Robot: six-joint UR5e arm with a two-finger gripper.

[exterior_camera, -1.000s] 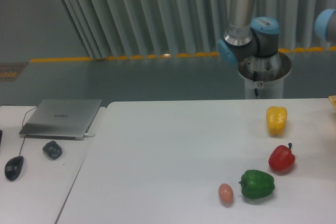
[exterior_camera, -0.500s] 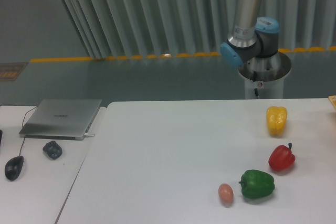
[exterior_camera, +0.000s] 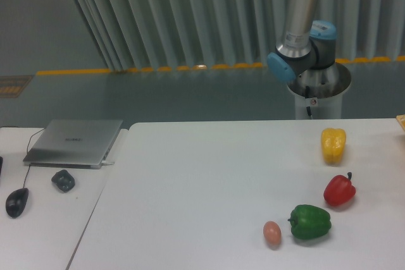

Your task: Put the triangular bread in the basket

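Only the arm's base and lower joints (exterior_camera: 302,55) show, behind the table's far edge, with one link rising out of the top of the frame. The gripper is out of view. At the right edge of the table a thin tan-orange sliver (exterior_camera: 402,122) pokes into the frame. I cannot tell whether it belongs to the triangular bread or the basket. Otherwise neither the bread nor the basket is in view.
On the white table (exterior_camera: 209,181) lie a yellow pepper (exterior_camera: 333,145), a red pepper (exterior_camera: 340,190), a green pepper (exterior_camera: 311,222) and a small tan egg (exterior_camera: 272,233). On the left desk are a closed laptop (exterior_camera: 74,141), a mouse (exterior_camera: 16,202) and a small dark object (exterior_camera: 62,180).
The arm's upright link has shifted slightly to the right, and the blue joint seen at the right edge one second ago has left the frame. The objects on the table have not moved.
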